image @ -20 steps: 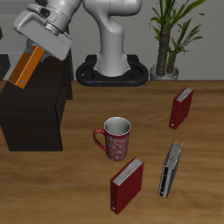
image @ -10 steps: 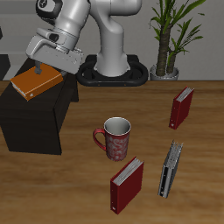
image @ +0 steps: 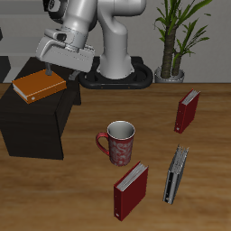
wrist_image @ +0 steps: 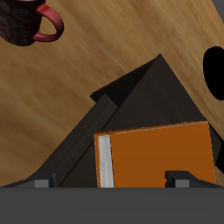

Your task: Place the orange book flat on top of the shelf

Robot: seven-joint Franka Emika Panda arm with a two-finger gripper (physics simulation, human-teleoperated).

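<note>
The orange book lies flat on the top of the low black-brown shelf, near its front corner. My gripper hangs just above the book's back edge, open and holding nothing. In the wrist view the orange book shows with its pale page edge, resting on the dark shelf top, and my gripper has its fingertips spread wide above it.
A red patterned mug stands on the table to the right of the shelf and also shows in the wrist view. One dark red book and a grey book stand nearer the front; another dark red book stands farther back on the right. A potted plant stands at the back.
The book came down from a tilted hold in the air onto the shelf top and now lies flat. My gripper has let go of it and risen a little.
</note>
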